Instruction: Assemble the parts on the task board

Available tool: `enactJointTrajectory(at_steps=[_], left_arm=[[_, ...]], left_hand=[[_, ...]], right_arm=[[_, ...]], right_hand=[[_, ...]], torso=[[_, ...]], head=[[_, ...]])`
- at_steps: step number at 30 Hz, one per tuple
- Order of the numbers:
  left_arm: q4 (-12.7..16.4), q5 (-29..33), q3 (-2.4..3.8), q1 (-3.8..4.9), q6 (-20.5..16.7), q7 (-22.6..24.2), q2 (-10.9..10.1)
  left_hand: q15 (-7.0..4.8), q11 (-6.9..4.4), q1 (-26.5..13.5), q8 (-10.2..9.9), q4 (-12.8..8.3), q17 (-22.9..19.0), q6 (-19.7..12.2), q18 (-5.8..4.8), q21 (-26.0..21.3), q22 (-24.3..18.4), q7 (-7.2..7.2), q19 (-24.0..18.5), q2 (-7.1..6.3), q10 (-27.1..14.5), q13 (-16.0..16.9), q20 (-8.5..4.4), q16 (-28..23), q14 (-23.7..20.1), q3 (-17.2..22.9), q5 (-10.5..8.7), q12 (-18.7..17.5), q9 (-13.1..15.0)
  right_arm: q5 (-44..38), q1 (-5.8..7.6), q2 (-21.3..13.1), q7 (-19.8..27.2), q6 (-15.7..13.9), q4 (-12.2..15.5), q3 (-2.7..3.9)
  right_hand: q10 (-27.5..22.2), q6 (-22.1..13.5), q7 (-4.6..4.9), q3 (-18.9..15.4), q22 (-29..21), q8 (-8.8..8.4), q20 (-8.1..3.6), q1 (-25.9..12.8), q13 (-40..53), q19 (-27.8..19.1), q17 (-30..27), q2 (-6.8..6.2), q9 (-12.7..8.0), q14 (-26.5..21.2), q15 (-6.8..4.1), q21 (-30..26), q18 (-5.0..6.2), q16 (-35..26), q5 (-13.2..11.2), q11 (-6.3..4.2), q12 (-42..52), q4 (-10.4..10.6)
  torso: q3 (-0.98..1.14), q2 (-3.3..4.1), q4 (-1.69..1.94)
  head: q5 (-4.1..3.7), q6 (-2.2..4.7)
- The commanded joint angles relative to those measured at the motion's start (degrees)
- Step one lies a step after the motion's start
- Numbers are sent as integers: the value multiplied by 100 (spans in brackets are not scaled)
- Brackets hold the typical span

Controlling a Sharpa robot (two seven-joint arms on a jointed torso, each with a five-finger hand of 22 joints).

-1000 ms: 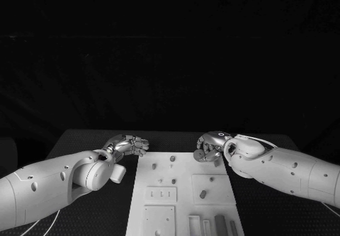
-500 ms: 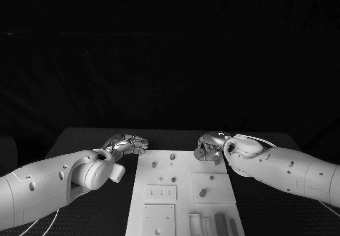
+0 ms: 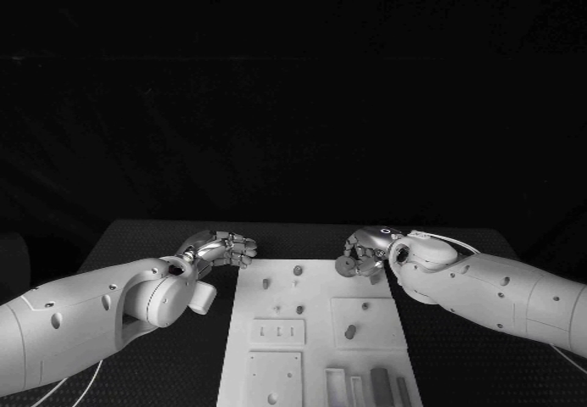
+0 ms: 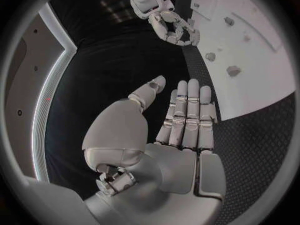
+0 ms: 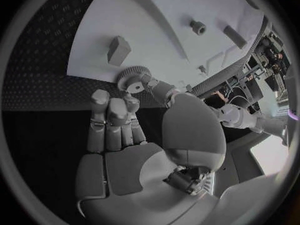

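The white task board point(image 3: 315, 292) lies in the middle of the table between my hands. My right hand point(image 3: 367, 248) hovers over the board's far right corner and pinches a small toothed gear point(image 3: 346, 267) between thumb and a finger. In the right wrist view the gear point(image 5: 130, 80) shows at the fingertips, just above the board point(image 5: 181, 5). My left hand point(image 3: 219, 250) is beside the board's far left corner; its fingers point(image 4: 186, 116) lie straight and hold nothing. Small pegs point(image 3: 298, 272) stand in the board.
A raised square plate with a peg point(image 3: 350, 333) sits on the board's right half, and a slotted block point(image 3: 277, 332) on its left. Grey bars point(image 3: 379, 387) lie beside empty slots at the near edge. Black table point(image 3: 159, 237) surrounds the board.
My right hand has drifted slightly to the right with the gear in it. The left arm has not moved.
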Motion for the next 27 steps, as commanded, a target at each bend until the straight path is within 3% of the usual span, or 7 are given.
enactJointTrajectory(at_steps=[1, 18, 27], left_arm=[[21, -19, 3, 4, 100, 52, 4], [26, -19, 4, 4, 111, 47, -9], [31, -19, 4, 4, 108, 44, -18]], left_hand=[[-11, 20, -46, -30, 26, 10, -8, 56, 36, 94, 39, -16, -4, -13, 2, -20, -21, 47, 11, 10, -34, 7], [-12, 20, -50, -36, 25, 13, -8, 58, 39, 93, 39, -15, 0, -12, 5, -21, -27, 53, 12, 11, -39, 14], [-13, 20, -49, -38, 24, 14, -8, 59, 40, 93, 39, -14, 0, -12, 6, -22, -29, 55, 13, 11, -41, 17]], right_arm=[[50, -6, 16, 61, 65, -26, 0], [58, -79, 74, 106, 122, -44, 0], [-123, -152, 112, 89, 120, -119, -1]], right_hand=[[47, 36, 11, 57, 103, 25, -10, 42, 8, 21, 13, 26, -4, 43, 8, 45, 212, 23, -7, 2, 51, -1], [54, 62, 28, 43, 100, 39, -20, 14, 2, 35, 50, 26, -7, 56, 26, 87, 212, 44, -6, 19, 114, 4], [44, 232, 44, 32, 92, 128, -32, 20, -20, 33, 94, 46, 21, 56, 41, 124, 212, 55, -8, 34, 172, -27]], torso=[[-2, 2, -2], [-4, -2, -5], [-6, 6, 6]], head=[[7, -9], [8, -44], [16, -65]])
